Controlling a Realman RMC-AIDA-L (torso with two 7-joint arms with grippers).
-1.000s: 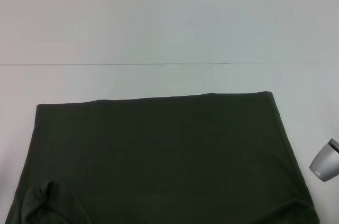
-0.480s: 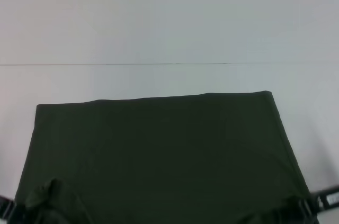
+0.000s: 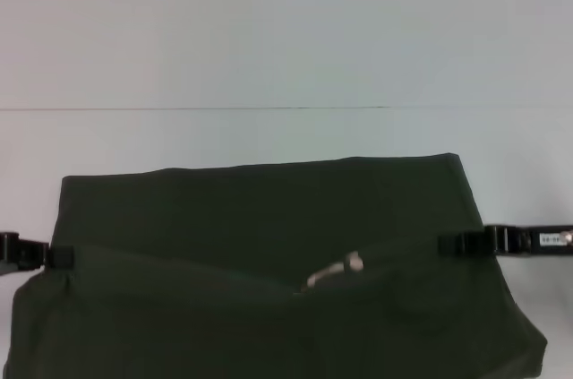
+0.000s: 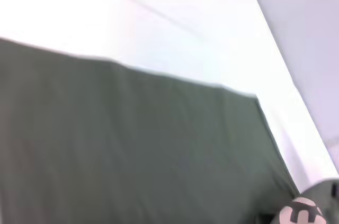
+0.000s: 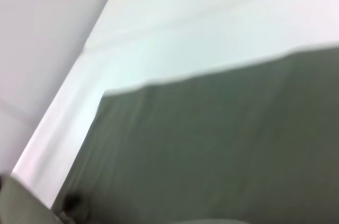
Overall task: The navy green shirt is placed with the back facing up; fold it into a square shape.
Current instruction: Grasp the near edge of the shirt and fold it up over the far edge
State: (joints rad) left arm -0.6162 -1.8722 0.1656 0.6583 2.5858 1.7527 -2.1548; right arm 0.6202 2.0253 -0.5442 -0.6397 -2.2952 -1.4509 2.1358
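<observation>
Shirt: the navy green shirt (image 3: 269,218) lies on the white table (image 3: 269,38), its far hem straight and flat; the near part is lifted into a fold that crosses the cloth from left to right.
Left gripper: we see the left gripper (image 3: 55,257) at the shirt's left edge, pinched closed on the cloth of the raised layer.
Right gripper: the right gripper (image 3: 450,244) sits at the right edge, likewise clamped on the shirt's fabric.
Fold line: it sags in the middle, where a pale bit of lettering (image 3: 336,269) peeks out – so we judge the near layer is being carried toward the far hem.
Risk, uneven pull: the right hold sits slightly farther than the left; if one side leads, the folded edge will land skewed and the shape will not be square.
Risk, slack: the drooping middle could crease or bunch under the top layer when it is laid down.
Risk, slip: we think a thin pinch at the edges could let the cloth slide out – dropping the fold halfway.
</observation>
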